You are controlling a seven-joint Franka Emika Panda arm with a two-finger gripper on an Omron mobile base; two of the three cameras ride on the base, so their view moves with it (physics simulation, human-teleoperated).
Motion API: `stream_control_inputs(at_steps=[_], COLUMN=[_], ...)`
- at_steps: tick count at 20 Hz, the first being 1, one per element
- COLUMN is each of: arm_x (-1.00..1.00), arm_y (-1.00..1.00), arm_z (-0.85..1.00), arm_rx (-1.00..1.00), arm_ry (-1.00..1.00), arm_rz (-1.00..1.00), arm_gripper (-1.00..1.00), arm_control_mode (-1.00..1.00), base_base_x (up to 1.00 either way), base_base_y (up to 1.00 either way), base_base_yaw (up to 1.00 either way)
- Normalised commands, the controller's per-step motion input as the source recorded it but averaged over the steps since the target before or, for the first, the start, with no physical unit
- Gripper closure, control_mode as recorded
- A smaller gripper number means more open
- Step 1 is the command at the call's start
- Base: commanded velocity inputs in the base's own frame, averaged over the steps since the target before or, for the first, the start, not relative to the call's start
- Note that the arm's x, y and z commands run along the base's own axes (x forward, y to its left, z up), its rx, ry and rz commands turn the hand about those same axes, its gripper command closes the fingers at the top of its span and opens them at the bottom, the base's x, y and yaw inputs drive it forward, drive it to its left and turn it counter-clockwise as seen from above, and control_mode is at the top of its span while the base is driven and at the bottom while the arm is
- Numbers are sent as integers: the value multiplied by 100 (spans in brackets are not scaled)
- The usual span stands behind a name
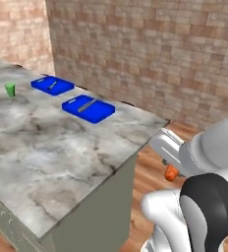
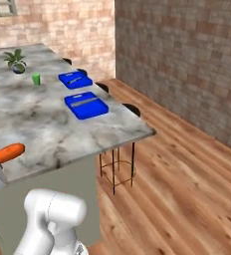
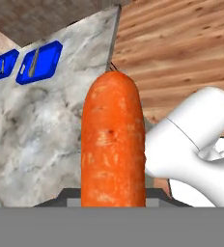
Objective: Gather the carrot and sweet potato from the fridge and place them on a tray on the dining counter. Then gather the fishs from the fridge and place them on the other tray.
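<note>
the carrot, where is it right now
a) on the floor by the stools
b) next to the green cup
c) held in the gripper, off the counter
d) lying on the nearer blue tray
c: the carrot sticks out from the gripper in the hand view, while both blue trays hold no carrot.

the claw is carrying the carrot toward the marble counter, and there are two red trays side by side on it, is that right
Nearly. The claw does hold the carrot near the dining counter, but the trays are blue, not red. The right base view shows both: the nearer tray and the farther tray, side by side on the marble.
</note>
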Motion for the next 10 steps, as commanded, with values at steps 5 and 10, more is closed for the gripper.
stream_control_inputs(at_steps=[5,10], arm_x=[0,0], arm_y=[0,0], arm_z=[0,0], arm_rx=[0,0], arm_ry=[0,0], arm_rz=[0,0], arm_gripper=[100,100], arm_control_mode=[100,100], base_base_x=[69,65], base_base_y=[-64,-62], base_base_yaw=[-9,-7])
